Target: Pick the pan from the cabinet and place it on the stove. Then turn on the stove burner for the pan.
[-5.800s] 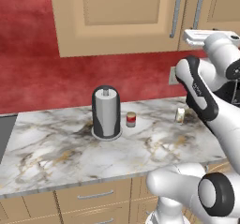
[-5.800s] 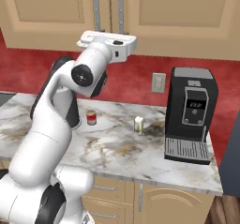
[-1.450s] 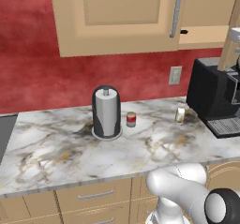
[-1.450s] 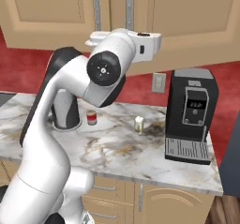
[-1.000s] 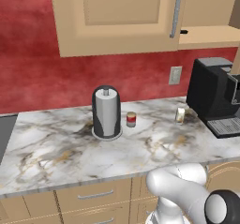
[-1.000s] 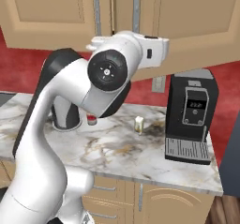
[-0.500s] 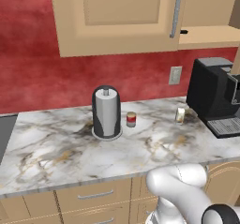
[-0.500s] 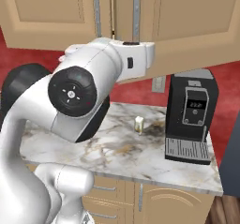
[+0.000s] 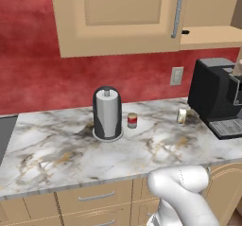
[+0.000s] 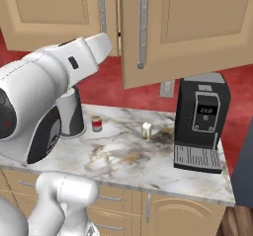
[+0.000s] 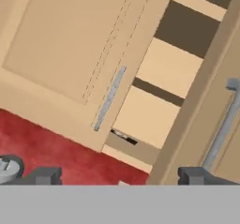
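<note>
End effector [image 11: 119,175], hand view: fingertips spread wide with nothing between them, aimed up into the opened cabinet [image 11: 159,78]. The swung-out door [image 10: 188,27] stands to one side and the closed neighbouring door [image 11: 61,40] to the other. The bare shelves sit straight ahead. On the lowest shelf [image 11: 140,145], just above and slightly left of the fingertips' midpoint in this view, lies the pan [image 11: 124,135]. Only its thin dark handle end shows at the shelf's front edge, and the left base view has it at [image 9: 185,31]. The bowl is hidden, presumably deeper inside. The handle's long axis seems to lie along the shelf front, so the reach goes forward and slightly upward.
</note>
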Robot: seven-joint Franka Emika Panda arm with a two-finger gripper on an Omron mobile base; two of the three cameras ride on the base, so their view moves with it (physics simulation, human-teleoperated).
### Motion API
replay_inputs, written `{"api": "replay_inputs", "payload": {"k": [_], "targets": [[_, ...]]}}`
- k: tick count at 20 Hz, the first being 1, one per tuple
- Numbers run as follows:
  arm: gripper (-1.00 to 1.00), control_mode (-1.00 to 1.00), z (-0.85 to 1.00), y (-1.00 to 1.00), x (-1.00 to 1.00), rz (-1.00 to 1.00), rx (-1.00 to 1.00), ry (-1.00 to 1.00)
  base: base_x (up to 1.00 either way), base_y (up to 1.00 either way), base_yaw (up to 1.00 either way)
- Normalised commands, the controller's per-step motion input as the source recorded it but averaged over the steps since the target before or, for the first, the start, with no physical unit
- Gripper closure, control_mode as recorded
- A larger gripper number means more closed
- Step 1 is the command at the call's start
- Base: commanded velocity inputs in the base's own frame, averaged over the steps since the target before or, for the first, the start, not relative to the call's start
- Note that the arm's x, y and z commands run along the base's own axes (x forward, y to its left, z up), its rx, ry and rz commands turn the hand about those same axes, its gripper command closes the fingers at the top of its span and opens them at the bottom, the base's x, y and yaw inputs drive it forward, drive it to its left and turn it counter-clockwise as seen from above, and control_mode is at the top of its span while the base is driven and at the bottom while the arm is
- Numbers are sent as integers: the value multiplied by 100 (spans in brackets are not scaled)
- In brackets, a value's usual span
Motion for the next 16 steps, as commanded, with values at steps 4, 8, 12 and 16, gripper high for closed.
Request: {"api": "replay_inputs", "payload": {"k": [4, 8, 12, 16], "targets": [[-100, -100, -13, 86, 7, -5, -44, 2, 0, 0, 0], [-100, -100, -21, 60, 31, -9, -37, 11, 0, 0, 0], [-100, -100, -25, 21, 48, -14, -28, 16, 0, 0, 0], [-100, -100, -21, 1, 51, -21, -21, 22, 0, 0, 0]]}}
